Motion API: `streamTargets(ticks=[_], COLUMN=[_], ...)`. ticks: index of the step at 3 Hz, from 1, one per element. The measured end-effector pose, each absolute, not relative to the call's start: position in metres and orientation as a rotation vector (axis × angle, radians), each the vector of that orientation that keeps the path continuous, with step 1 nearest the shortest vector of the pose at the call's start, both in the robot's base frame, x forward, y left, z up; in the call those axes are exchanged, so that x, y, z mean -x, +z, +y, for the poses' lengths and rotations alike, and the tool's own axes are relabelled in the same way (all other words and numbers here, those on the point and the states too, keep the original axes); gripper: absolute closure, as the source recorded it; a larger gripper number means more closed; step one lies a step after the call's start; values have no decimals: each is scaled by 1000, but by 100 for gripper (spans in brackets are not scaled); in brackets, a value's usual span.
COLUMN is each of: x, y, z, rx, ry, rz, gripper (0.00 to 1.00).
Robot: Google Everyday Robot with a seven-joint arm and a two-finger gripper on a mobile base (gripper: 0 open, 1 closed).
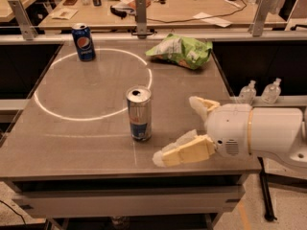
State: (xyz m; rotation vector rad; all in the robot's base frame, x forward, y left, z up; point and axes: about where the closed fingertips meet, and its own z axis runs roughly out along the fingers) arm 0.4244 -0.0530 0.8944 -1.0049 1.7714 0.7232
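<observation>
Pepsi can: you are looking at a blue Pepsi can standing upright at the far left of the table, right on the far edge of the ring.
Ring: a thin white ring is running across the left and middle of the tabletop, and its near right arc is passing by the can.
Can: the silver-and-blue can is standing near the middle of the table, towards the front edge. It is well apart from the Pepsi can and is touching nothing but the tabletop.
Can axis: its long axis is running straight up and down. The opened top is facing the ceiling and the base is sitting flat, with no tilt that you can see.
Bag: a crumpled green bag is lying at the far right of the table, well behind the can, with its long side running roughly left to right.
Gripper: the gripper is hovering over the near right part of the table, just right of the can and aiming left towards it.
Fingers: the two pale fingers are spreading wide. The near one is reaching low towards the can's base, close to it but not touching, and the far one is sitting further back and to the right. They are holding nothing.
Arm: the white arm is coming in from the right edge and hanging past the table's right side.
Bottles: two small clear bottles are standing beyond the table's right edge, behind the arm.
</observation>
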Motion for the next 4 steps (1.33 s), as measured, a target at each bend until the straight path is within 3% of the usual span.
streamTargets(ticks=[4], x=[-485], y=[853], z=[-16], rx=[1070], ry=[800], rz=[1658], gripper=[0])
